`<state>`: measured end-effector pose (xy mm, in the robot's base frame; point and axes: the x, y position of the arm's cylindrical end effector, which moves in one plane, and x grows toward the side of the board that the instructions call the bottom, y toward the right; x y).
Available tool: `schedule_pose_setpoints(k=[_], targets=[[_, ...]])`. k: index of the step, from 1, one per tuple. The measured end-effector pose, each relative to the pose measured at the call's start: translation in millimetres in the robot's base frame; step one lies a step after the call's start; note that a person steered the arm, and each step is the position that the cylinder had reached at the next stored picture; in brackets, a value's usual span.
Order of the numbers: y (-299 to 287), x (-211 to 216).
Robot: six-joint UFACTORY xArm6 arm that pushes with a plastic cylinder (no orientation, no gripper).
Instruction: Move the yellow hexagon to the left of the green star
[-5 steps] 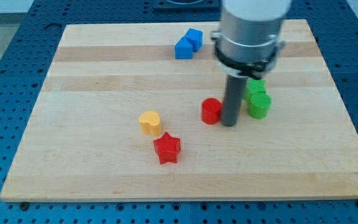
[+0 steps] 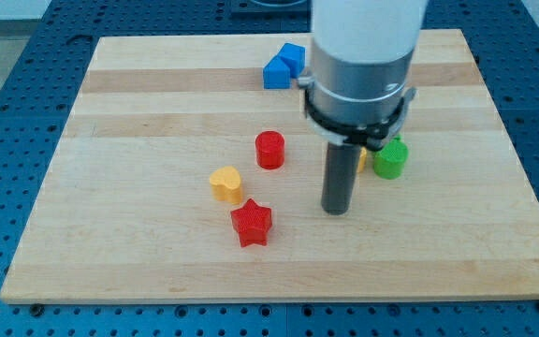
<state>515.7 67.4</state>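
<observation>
My tip [image 2: 336, 212] rests on the board, below and to the left of a green block [image 2: 391, 159]. A sliver of a yellow block [image 2: 361, 161] shows between the rod and that green block; its shape cannot be made out. The arm's body hides whatever lies above it, so the green star cannot be picked out. My tip touches no block.
A red cylinder [image 2: 269, 150] stands left of the rod. A yellow heart [image 2: 225, 184] and a red star [image 2: 251, 224] lie further to the lower left. Two blue blocks [image 2: 283, 65] sit near the view's top edge of the wooden board [image 2: 110, 234].
The red cylinder has slid left and slightly up, away from the rod. My tip has moved down the view and a little left. One green block is now hidden behind the arm.
</observation>
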Motion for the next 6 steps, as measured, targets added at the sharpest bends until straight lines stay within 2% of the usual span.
schedule_pose_setpoints(k=[3,6], targets=[[6.2,-61.8],[47.8,-51.4]])
